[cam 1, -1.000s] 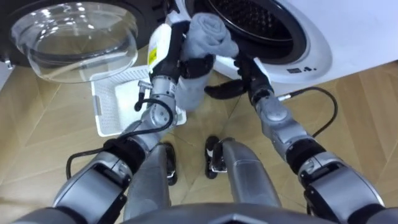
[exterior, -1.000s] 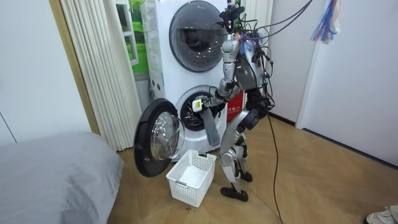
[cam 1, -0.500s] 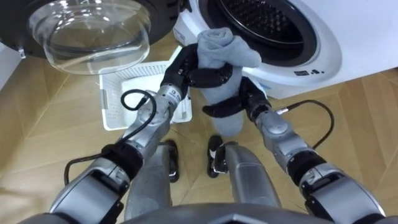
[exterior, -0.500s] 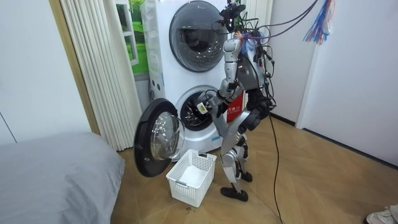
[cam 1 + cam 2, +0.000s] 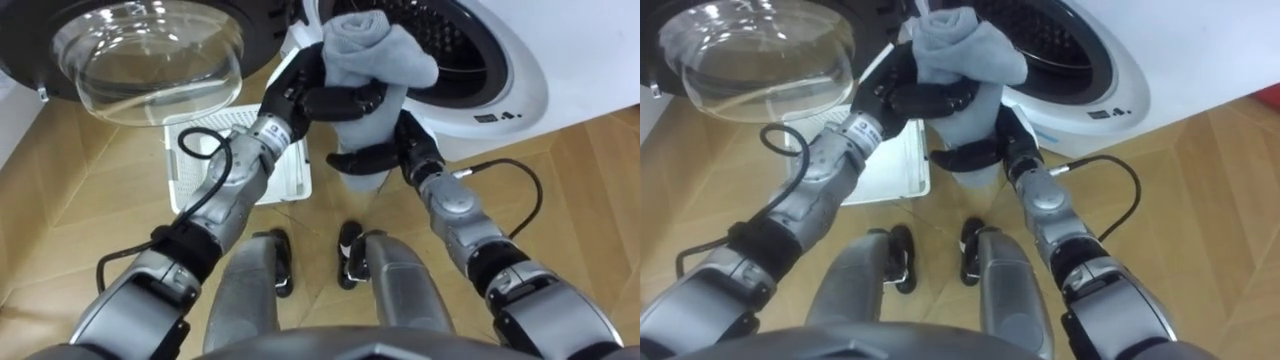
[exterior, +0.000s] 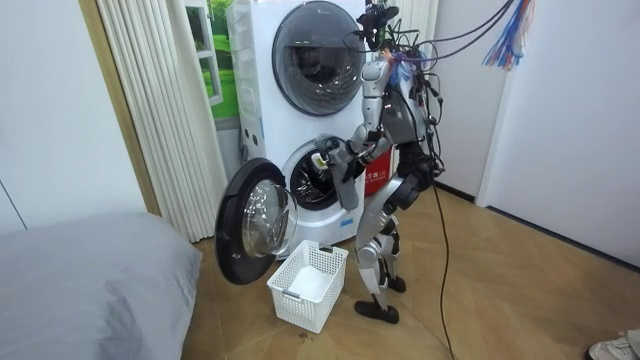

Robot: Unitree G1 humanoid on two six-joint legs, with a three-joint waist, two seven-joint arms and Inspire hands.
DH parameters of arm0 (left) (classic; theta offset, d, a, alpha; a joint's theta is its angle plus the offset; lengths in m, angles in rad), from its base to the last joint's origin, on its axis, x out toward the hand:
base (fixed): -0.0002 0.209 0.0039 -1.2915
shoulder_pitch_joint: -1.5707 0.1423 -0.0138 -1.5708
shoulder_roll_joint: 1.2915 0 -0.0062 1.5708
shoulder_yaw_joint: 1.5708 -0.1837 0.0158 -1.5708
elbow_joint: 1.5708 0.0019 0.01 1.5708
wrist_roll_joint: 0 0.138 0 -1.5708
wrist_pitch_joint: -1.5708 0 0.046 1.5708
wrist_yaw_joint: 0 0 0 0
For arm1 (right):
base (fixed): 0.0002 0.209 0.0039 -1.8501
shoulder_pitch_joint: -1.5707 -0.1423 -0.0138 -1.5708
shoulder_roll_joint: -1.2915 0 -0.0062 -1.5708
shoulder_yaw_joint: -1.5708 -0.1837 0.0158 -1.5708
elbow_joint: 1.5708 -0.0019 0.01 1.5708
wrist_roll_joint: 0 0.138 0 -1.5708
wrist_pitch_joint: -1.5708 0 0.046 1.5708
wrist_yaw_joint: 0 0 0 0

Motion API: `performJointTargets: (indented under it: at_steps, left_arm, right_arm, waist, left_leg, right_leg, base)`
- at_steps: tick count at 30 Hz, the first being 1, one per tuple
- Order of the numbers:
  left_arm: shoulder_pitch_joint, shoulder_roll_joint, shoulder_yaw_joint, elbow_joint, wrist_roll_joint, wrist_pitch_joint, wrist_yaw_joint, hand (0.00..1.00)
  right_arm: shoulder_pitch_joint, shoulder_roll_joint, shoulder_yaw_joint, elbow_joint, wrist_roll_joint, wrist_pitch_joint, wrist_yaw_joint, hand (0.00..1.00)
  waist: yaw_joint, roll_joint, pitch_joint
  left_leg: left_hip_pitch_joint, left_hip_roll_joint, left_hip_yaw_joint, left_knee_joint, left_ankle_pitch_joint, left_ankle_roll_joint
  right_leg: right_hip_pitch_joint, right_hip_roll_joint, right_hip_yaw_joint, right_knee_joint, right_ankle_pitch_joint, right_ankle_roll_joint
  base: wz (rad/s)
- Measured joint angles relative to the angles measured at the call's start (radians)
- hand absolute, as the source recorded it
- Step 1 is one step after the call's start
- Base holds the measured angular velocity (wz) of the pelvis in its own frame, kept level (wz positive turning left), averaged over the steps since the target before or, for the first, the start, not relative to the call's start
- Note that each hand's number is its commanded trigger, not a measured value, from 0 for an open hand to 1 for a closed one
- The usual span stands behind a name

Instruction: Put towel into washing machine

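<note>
Bed [image 6: 90, 290] lies well apart from the washing machine [image 5: 520, 90], at the room view's left edge. The machine's round glass door [image 5: 150, 60] is swung fully open to the left of the port. A white perforated basket [image 5: 185, 175] sits on the wood floor [image 5: 580, 200] in front of the machine, below the open door and just beside the robot's feet. The robot stands upright directly in front of the machine with both arms raised toward the port. Left hand [image 5: 315, 95] is held at the port's lower left rim, its fingers [image 5: 345, 100] curled round the bunched upper part of the grey towel [image 5: 372, 45] and clamping it. The towel is off the floor and out of the basket, and its rolled top is level with the port's lip, partly over the opening. Its lower end hangs down in front of the machine's white face. Right hand [image 5: 400, 155] is just below the left hand, in front of the machine's lower rim. Its fingers [image 5: 355, 160] lie nearly straight and close together across the hanging part of the towel, not yet pressing against the cloth. Its thumb cannot be made out. The perforated drum [image 5: 455, 35] is visible inside the port to the right of the towel.
</note>
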Motion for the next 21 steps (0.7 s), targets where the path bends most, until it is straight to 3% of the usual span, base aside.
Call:
performJointTargets:
  at_steps: [2,4,16,17,18,21]
  left_arm:
    - [0.000,0.001,0.003,0.000,-0.121,0.022,-0.023,1.00]
    - [0.000,0.001,0.016,0.000,-0.167,0.027,-0.043,1.00]
    - [0.000,-0.003,0.039,0.000,-0.191,0.084,-0.065,1.00]
    - [0.000,-0.004,0.043,0.000,-0.191,0.092,-0.065,0.31]
    - [0.000,-0.004,0.045,0.000,-0.191,0.094,-0.065,0.00]
    - [0.000,-0.007,0.058,0.000,-0.191,0.099,-0.065,0.00]
  right_arm:
    - [0.002,0.000,-0.002,0.004,0.008,0.001,-0.001,1.00]
    - [-0.001,0.000,-0.007,0.007,0.009,0.000,-0.001,1.00]
    - [-0.023,0.020,-0.044,0.084,-0.006,0.023,0.020,1.00]
    - [-0.023,0.021,-0.045,0.084,-0.006,0.027,0.020,1.00]
    - [-0.023,0.021,-0.046,0.084,-0.006,0.029,0.020,1.00]
    - [-0.024,0.022,-0.048,0.084,-0.007,0.032,0.021,1.00]
  waist:
    - [0.000,0.000,0.0001]
    - [0.001,0.000,0.0001]
    - [0.004,0.000,0.0004]
    - [0.003,-0.001,0.0006]
    - [0.003,-0.001,0.0007]
    - [0.003,-0.001,0.0008]
  left_leg:
    - [0.009,0.004,-0.002,-0.001,0.000,0.000]
    - [0.010,0.004,-0.002,-0.003,0.000,0.000]
    - [0.009,0.003,-0.003,-0.007,0.000,-0.001]
    - [0.010,0.002,-0.003,-0.011,0.001,-0.002]
    - [0.010,0.002,-0.003,-0.013,0.002,-0.003]
    - [0.010,0.002,-0.004,-0.013,0.002,-0.003]
  right_leg:
    - [0.015,0.005,-0.003,-0.012,0.002,0.000]
    - [0.016,0.005,-0.003,-0.014,0.002,0.000]
    - [0.015,0.003,-0.006,-0.015,0.002,0.000]
    - [0.015,0.002,-0.007,-0.016,0.002,0.000]
    - [0.015,0.001,-0.008,-0.017,0.002,0.000]
    - [0.015,0.002,-0.010,-0.018,0.001,-0.001]
  base:
    - [0.00]
    - [0.00]
    - [0.00]
    - [0.03]
    - [0.05]
    - [0.01]
